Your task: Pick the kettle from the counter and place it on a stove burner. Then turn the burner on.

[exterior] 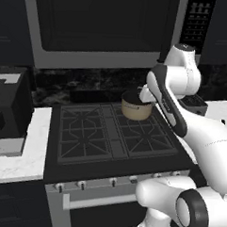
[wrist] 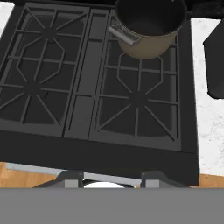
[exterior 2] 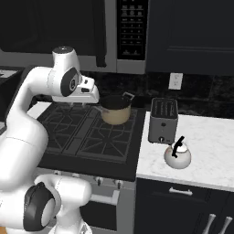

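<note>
Kettle [exterior 2: 178, 155] sits lower right of the right base view, on the white counter [exterior 2: 210, 151], just in front of the toaster [exterior 2: 163, 120]. Tan pot [wrist: 148, 26] on the cooktop's back-right burner, top of the hand view; front-right stove burner [wrist: 138, 99] bare. Gripper [exterior 2: 78, 106] over the cooktop's front half; cannot tell how far open, holds nothing visible
</note>
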### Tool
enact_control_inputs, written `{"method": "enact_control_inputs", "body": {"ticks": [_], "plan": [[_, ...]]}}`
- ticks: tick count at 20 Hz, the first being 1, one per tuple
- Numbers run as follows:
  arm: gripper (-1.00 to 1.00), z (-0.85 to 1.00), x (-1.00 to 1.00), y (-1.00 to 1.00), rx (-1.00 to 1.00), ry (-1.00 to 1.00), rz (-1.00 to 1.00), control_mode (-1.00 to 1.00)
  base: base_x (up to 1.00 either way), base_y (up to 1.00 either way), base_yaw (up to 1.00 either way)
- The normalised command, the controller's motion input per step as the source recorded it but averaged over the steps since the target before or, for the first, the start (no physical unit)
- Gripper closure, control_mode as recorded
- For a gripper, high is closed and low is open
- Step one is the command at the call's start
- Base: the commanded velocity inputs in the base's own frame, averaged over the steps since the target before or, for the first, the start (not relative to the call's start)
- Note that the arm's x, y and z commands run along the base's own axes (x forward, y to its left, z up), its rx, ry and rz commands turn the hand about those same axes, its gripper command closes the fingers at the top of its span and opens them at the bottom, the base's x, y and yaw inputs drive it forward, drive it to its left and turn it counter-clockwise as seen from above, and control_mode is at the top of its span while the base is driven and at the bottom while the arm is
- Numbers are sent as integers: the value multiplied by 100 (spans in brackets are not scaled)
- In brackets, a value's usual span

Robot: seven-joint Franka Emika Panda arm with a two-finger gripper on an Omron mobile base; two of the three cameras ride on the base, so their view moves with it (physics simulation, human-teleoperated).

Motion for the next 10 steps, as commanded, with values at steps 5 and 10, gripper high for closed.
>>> {"method": "enact_control_inputs", "body": {"ticks": [5,10], "plan": [[-100,0,-7,-68,1,-1,-3,-100,0,0,0],[-100,0,-33,-100,5,-6,-22,-100,0,0,0]]}}
